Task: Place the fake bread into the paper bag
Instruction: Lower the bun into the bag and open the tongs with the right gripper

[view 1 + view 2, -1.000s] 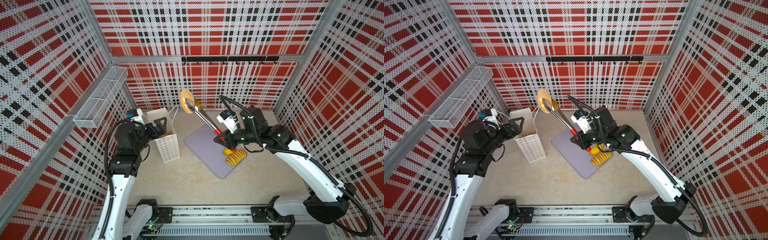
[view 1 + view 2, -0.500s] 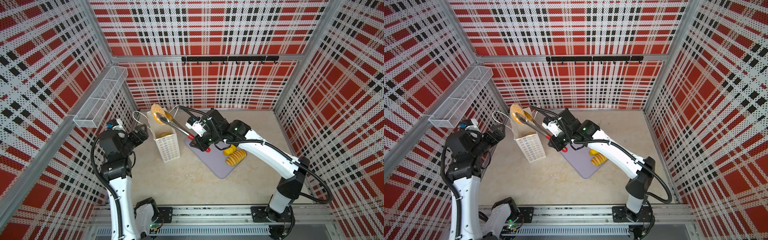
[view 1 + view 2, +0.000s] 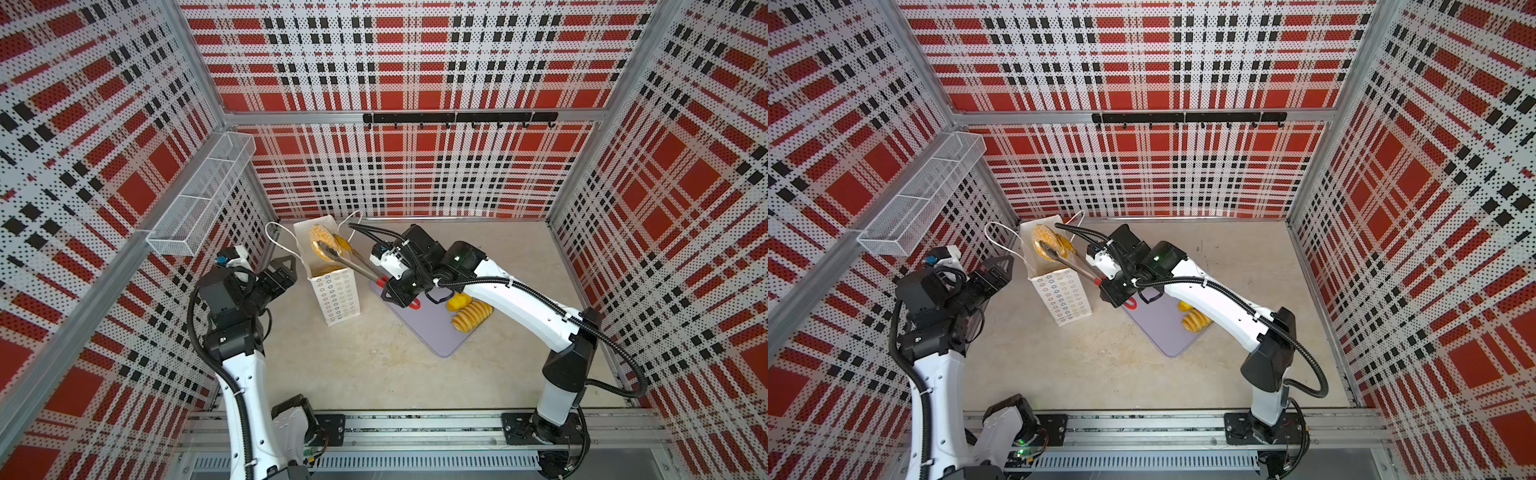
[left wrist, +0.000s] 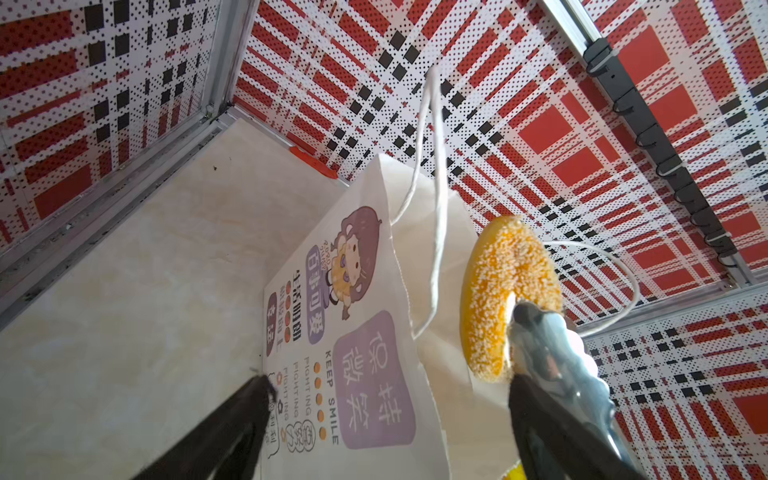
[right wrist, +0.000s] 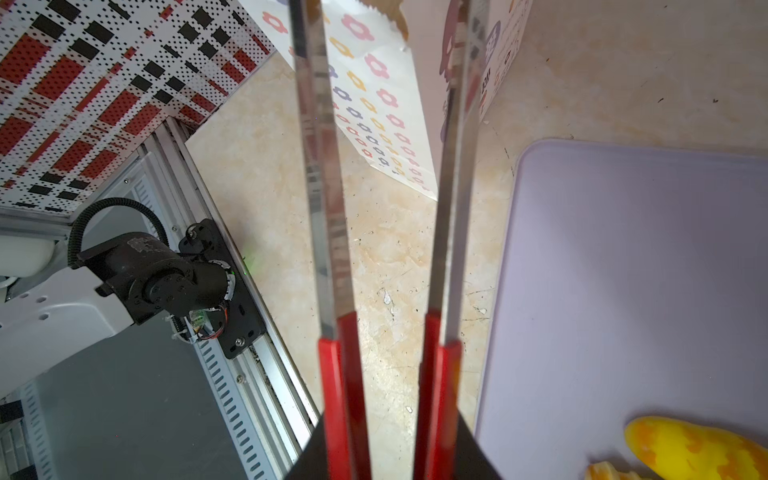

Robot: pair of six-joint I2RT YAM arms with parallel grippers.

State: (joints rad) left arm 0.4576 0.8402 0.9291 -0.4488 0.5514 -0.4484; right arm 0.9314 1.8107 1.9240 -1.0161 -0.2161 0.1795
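- Change over the last second: the right claw [image 3: 395,286] has swung the tongs [image 3: 353,266] down from high up and well clear of the paper bag [image 3: 334,295]. The ring bread [image 3: 322,241] at their tip now hangs at the bag's open mouth. Whether its lower edge has passed the rim cannot be told.
- The left claw [image 3: 286,272], earlier close against the bag's top edge, has drawn back. It now stands just off the bag's broad face, fingers spread wide, with nothing between them.
- Right claw: clamped on the red handles of the tongs. Their long axis slants up and forward from it to the bag mouth, and the scalloped tips pinch the ring at its hole.
- Ring: a full tong's length ahead of the right claw. It stands on edge, with its grainy, sugar-speckled face [image 4: 486,299] turned toward the left claw and a smooth orange rim.
- Bag: upright between the two claws, long axis vertical, mouth up. It is thin white paper with white cord handles. Small coloured flower rings [image 5: 374,83] cover the narrow side, and a cartoon girl and lilac panels are printed on the broad face toward the left claw.
- Below and behind the right claw: a smooth lilac mat [image 3: 432,328] with rounded corners, flat on the beige stone-patterned table [image 3: 374,365].
- On the mat, a ridged loaf [image 3: 471,316] lies flat, its long axis slanting across the mat. A smoother yellow bun [image 3: 457,300] lies just beside it, nearer the right claw.
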